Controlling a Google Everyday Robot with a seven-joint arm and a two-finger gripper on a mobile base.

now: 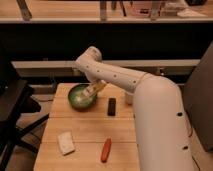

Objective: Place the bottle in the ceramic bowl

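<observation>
The green ceramic bowl (80, 97) sits at the back left of the wooden table (85, 125). The small white bottle (95, 89) with a yellowish label lies tilted over the bowl's right rim, its lower end inside the bowl. My gripper (97, 85) is at the end of the white arm, right at the bottle's upper end, just above the bowl's right edge. The arm hides the gripper's grip on the bottle.
A black rectangular object (111, 106) lies right of the bowl. An orange carrot-like stick (106, 149) and a white packet (65, 142) lie near the front. A black chair (15, 107) stands at the left. My white arm covers the table's right side.
</observation>
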